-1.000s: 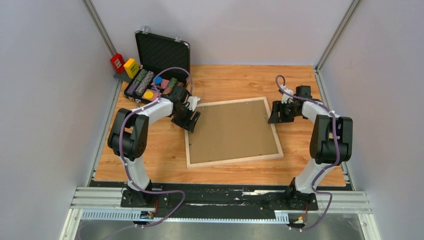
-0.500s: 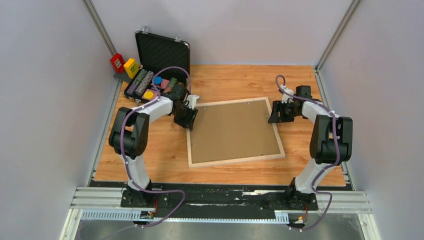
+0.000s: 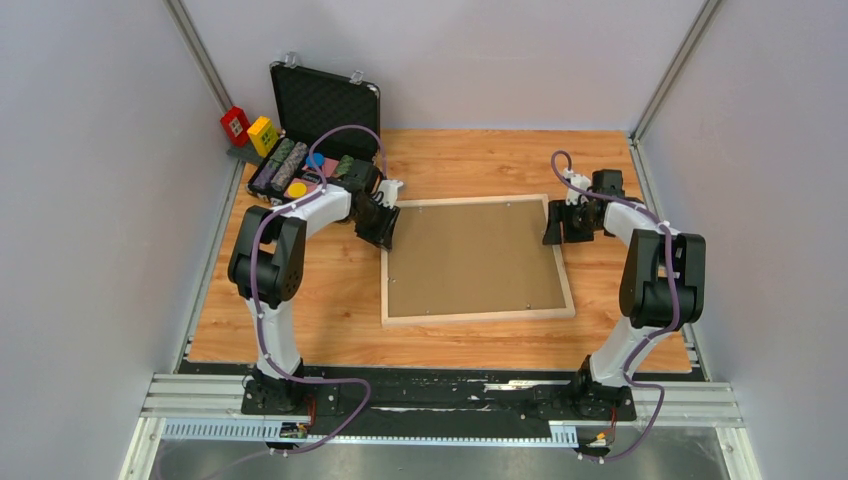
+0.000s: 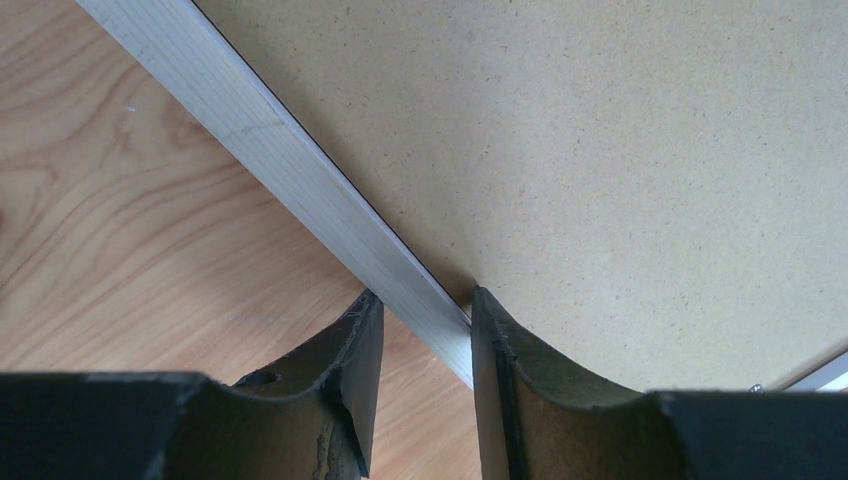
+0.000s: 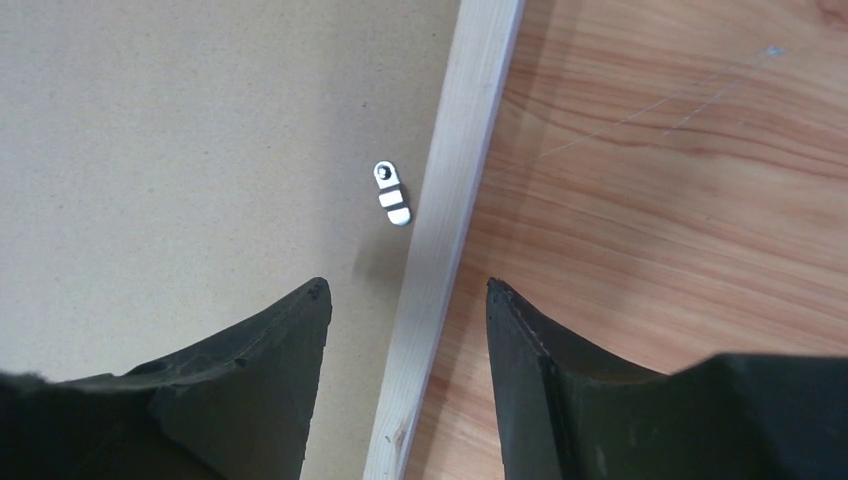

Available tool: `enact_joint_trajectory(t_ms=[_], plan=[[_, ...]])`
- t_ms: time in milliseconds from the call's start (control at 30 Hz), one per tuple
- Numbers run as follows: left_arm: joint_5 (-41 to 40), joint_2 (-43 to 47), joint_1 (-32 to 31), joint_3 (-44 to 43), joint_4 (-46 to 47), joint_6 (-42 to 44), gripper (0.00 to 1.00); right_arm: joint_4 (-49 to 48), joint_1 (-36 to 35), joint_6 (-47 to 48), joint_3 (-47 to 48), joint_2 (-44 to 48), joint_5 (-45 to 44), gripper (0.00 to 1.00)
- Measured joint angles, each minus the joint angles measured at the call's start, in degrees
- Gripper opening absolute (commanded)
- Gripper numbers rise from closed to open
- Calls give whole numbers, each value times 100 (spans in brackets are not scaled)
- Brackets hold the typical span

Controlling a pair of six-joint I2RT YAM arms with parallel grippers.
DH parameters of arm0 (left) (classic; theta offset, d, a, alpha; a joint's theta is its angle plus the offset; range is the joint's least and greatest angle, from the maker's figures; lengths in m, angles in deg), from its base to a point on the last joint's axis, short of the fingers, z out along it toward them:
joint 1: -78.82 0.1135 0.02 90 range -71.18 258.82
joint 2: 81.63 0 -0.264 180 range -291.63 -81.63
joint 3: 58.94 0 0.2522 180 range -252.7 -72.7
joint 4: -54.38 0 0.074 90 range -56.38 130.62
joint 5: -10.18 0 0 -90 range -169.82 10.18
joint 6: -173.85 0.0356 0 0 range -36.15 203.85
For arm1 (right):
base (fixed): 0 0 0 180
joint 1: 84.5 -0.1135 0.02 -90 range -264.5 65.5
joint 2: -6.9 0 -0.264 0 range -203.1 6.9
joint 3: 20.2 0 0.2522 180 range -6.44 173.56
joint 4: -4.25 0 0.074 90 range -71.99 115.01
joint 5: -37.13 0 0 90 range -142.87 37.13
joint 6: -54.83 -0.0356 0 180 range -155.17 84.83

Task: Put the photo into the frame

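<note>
Since the frame (image 3: 478,317) lies face down on the desk (image 3: 320,300), board (image 3: 470,255) up, its long axis runs hand to hand. Left hand (image 4: 420,310) clenched on frame's left rail, far end. Right hand (image 5: 405,290) released, straddling right rail, not touching. Photo unseen, possibly under the board.

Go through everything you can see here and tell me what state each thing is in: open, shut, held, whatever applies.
frame: lying flat, back up
backing board: seated inside the frame
photo: not visible in any view
black case: open, lid upright
left gripper: shut on the frame's left rail
right gripper: open, fingers straddling the right rail
metal clip: on the board, lying along the rail
</note>
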Motion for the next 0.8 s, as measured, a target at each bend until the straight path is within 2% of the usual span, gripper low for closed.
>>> enact_joint_trajectory(t_ms=[233, 800], plan=[[-2, 2, 0, 0, 35, -96, 39, -87, 4, 90, 94, -55, -280, 53], [-24, 2, -13, 2, 105, -140, 41, -131, 15, 131, 533, -431, -319, 49]])
